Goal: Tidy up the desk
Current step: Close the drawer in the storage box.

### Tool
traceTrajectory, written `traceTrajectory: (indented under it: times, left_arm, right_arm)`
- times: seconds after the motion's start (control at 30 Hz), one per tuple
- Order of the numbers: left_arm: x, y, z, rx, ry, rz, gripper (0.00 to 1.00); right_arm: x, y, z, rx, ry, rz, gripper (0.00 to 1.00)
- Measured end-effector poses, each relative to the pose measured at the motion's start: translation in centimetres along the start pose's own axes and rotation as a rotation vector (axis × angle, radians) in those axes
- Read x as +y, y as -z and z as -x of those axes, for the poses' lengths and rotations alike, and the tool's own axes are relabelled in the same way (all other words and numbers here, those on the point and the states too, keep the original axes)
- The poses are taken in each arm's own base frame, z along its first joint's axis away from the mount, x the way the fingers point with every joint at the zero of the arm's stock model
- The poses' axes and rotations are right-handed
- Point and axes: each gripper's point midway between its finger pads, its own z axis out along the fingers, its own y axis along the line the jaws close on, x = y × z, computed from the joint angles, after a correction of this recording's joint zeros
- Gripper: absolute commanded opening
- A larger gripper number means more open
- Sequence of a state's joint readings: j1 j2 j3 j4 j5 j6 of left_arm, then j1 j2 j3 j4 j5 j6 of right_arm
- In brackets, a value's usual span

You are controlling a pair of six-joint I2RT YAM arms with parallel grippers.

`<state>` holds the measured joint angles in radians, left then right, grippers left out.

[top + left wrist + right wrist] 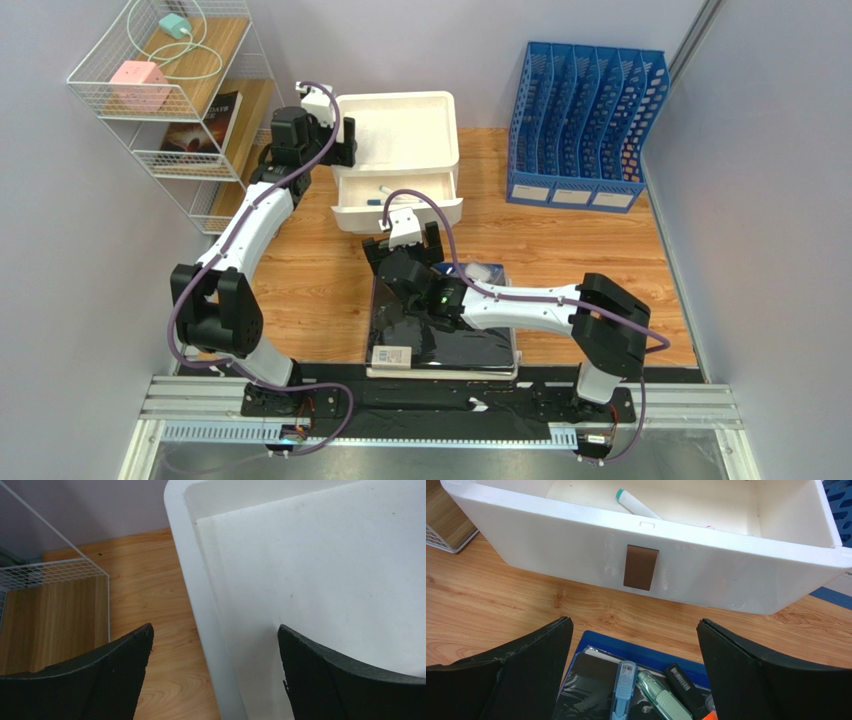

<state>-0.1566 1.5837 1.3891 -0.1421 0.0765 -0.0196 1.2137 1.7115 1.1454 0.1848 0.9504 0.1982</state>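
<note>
L gripper (215,630) is spread wide w/ nothing btwn its fingers (115,675). It hangs over the left rim of the white drawer unit (398,120), one finger above bare wood, the other above the unit's top tray (325,580), which shows only a pale liner. Off to that gripper's left is the wire shelf (55,570) w/ a wooden board (50,620) in it. R gripper (634,621) is also wide open & holds nothing. Straight ahead of it, near, is the pulled-out drawer (726,580), its front facing the fingers w/ a brown handle patch (640,567) approx in line w/ the gap. Inside the drawer, beyond the front wall, lies a white marker (638,506) w/ a teal cap. The desk (501,595) runs under both grippers & under all else; a strip of its wood shows btwn the R gripper's tips & the drawer front. Directly below & just behind the R gripper's tips sits a blue folder (641,652) carrying a black glossy pack (591,680). On it, side by side, lie a blue pen (622,690), a green pen (661,697) & a black marker (683,682). Well off to the R gripper's right, at the desk's far corner, stands the blue file rack (585,120).
</note>
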Motion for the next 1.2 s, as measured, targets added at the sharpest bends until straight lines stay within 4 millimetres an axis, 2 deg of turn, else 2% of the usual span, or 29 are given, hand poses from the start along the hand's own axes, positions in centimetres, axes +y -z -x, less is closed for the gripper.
traceTrajectory:
  times: [0.03, 0.1, 0.13, 0.23, 0.43, 0.77, 0.97, 1.2]
  left_arm:
    - [0.0, 0.0, 0.0, -0.002, 0.0, 0.0, 0.72]
    - [0.0, 0.0, 0.0, -0.003, 0.001, -0.001, 0.44]
    - [0.0, 0.0, 0.0, -0.003, 0.007, -0.001, 0.25]
    - [0.1, -0.1, 0.0, -0.008, 0.015, 0.012, 0.11]
    - [0.6, -0.2, 0.1, -0.02, 0.024, 0.028, 0.05]
    - [0.9, 0.4, 0.0, -0.054, 0.038, 0.049, 0.09]
    - [1.5, 2.4, -0.6, -0.062, 0.059, 0.077, 0.1]
    - [0.7, 4.8, -1.0, -0.031, 0.07, 0.068, 0.17]
  right_arm:
    - [-0.1, 0.0, -0.1, 0.001, 0.001, -0.002, 1.0]
    - [-0.2, -0.1, -0.1, 0.001, -0.002, -0.005, 1.0]
    - [-0.2, -0.1, -0.1, 0.001, -0.004, -0.005, 1.0]
    - [-0.3, -0.2, -0.1, 0.002, -0.005, -0.008, 1.0]
    - [0.0, -0.3, 0.0, 0.006, -0.007, -0.007, 1.0]
    - [1.6, -2.9, 0.9, 0.003, -0.027, -0.031, 1.0]
    - [1.1, -4.0, 0.3, 0.022, -0.01, -0.057, 1.0]
    - [-0.5, -5.5, 0.4, 0.031, -0.038, -0.08, 1.0]
